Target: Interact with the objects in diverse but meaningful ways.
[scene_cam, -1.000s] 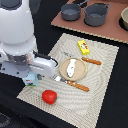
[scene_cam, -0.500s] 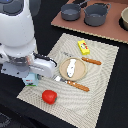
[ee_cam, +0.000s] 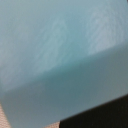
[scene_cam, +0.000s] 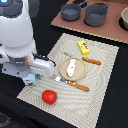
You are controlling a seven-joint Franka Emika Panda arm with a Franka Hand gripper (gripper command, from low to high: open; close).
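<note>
Gripper state cannot be told, hidden behind the arm near the red tomato (scene_cam: 49, 96).

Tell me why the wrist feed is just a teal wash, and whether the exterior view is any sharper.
Wrist view: a pale blue-green surface fills nearly the whole frame, too close to focus, soft glare on it. Exterior view: evenly lit but low-resolution; the tomato, yellow packet and pots read clearly, but the gripper, at the left, is hidden behind the arm.
</note>
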